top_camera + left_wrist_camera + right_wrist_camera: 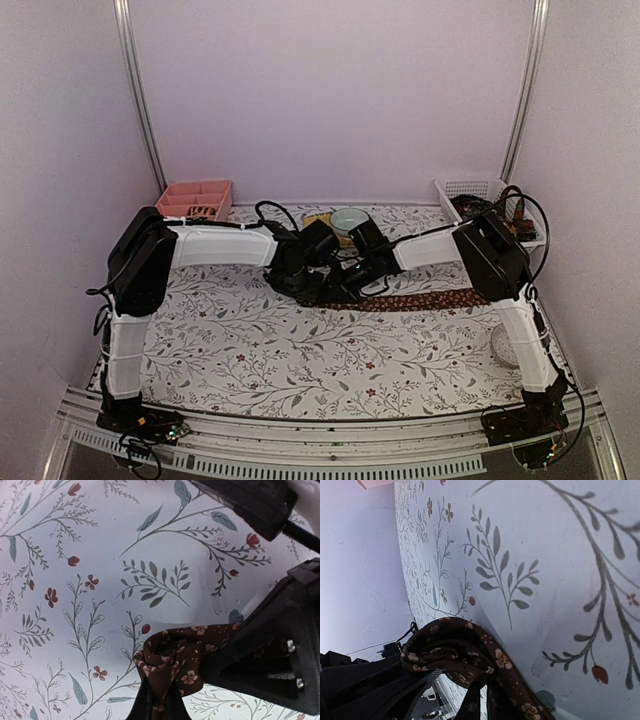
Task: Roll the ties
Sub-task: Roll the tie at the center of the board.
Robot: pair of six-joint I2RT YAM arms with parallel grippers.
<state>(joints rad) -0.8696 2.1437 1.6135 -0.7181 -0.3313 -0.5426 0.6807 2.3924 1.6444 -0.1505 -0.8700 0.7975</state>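
Starting roll at tie (430, 299) end, mid-tabletop (250, 360): left gripper (156, 705), right gripper (480, 702) both clamped on folded end. Next, probably: turn fold along flat length, tightly.

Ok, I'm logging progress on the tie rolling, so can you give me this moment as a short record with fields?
tie: one dark brown flowered tie, lying flat on the table and running to the right, its left end bunched up
left hand: shut on the bunched end
right hand: shut on the same end, close beside the left hand
roll: barely begun, most of the length lies unrolled
back of table: pink tray left, bowl middle, white basket right
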